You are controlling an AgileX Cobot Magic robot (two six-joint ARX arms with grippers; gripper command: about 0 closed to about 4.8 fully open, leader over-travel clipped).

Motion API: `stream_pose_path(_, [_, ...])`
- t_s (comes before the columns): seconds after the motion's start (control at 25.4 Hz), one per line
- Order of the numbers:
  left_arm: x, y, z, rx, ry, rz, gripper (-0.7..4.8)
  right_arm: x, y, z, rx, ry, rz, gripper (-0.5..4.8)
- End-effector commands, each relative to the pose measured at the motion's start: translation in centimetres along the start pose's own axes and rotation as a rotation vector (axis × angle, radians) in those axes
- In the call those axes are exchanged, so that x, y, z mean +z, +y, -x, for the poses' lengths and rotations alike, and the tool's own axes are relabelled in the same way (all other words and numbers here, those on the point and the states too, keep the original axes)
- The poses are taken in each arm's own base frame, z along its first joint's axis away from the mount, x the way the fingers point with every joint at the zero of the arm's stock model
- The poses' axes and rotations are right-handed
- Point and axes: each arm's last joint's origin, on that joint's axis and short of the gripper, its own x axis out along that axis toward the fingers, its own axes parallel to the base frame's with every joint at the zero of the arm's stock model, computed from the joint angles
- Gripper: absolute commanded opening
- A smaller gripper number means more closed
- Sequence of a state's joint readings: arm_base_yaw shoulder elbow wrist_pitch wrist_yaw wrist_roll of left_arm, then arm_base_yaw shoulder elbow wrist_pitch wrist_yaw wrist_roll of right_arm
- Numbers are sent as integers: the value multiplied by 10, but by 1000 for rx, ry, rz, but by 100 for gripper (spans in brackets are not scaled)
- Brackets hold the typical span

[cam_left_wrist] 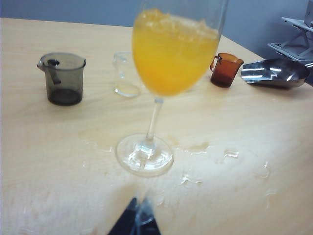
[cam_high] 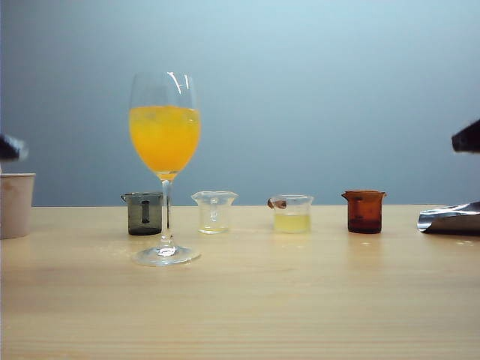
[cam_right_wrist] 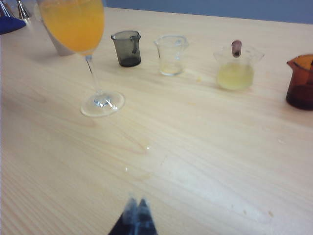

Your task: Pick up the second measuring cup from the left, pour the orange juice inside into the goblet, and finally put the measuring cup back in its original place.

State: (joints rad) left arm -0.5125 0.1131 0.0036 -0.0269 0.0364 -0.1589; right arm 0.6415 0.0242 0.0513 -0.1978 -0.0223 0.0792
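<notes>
A light wooden tabletop (cam_high: 315, 300) stands before a plain blue-grey wall (cam_high: 315, 90), evenly lit.

Left gripper (cam_left_wrist: 136, 220) and right gripper (cam_right_wrist: 134, 220), both raised and empty, jaws together.

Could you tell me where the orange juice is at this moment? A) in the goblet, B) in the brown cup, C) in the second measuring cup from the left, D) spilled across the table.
A: the goblet has its bowl filled with orange juice, while the second measuring cup stands nearly empty in its row on the table.
</notes>
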Motion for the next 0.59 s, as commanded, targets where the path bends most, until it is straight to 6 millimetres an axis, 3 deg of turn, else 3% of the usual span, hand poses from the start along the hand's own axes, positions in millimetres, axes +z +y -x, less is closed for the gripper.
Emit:
stream_pose_path(0.04, [4, 0, 0, 28, -36, -58, -5, -4, 0, 0, -2, -4, -7, -5])
stream_pose_path(0.59, [-1, 1, 0, 18, 23, -46, -3, -10, -1, -1, -6, 32, -60, -4])
